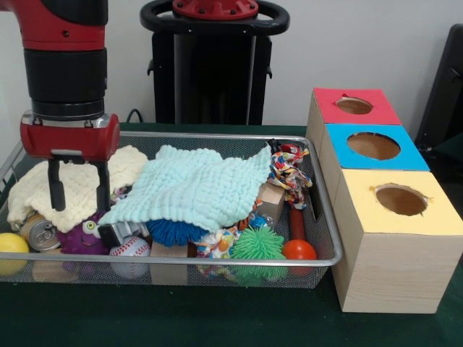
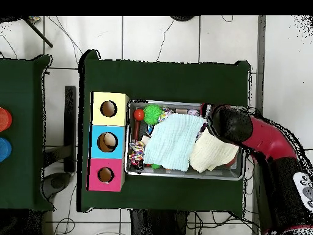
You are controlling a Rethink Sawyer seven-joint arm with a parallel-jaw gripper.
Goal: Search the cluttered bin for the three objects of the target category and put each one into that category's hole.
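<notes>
Claw (image 1: 79,189): two black fingers (image 1: 56,189) hanging parted, nothing between them; poised over the bin's end farthest from the boxes, above the cream knitted cloth (image 1: 72,182) and a purple plush toy (image 1: 83,235).
Beneath claw: soda can (image 1: 40,233) on its side, baseball (image 1: 130,251), yellow ball (image 1: 13,243) at the corner.
Mid-bin: pale mint waffle cloth (image 1: 195,186) draped over a blue spiky ball (image 1: 176,231) and a wooden block (image 1: 269,199).
Box end of bin: green spiky ball (image 1: 257,244), orange ball (image 1: 299,250), braided rope toy (image 1: 288,172).
Cluttered bin (image 1: 329,224): silver wire-mesh basket on the green counter (image 1: 217,318), just beside the row of boxes. In the overhead view its long axis runs left to right, one short end facing the boxes; in the front view it lies across the frame.
Boxes: yellow-topped box (image 1: 434,217), blue-topped box (image 1: 409,155), red-topped box (image 1: 376,108), one round hole each, set in a row at right angles to the bin's length.
Step in hand, as judged: searching; target category not shown.
Doing it well: the two cloths hide much of the contents, so lift or push one aside before choosing; descend straight, fingers clear of the mesh and rim, and close on a single item, not on folds of cloth.
</notes>
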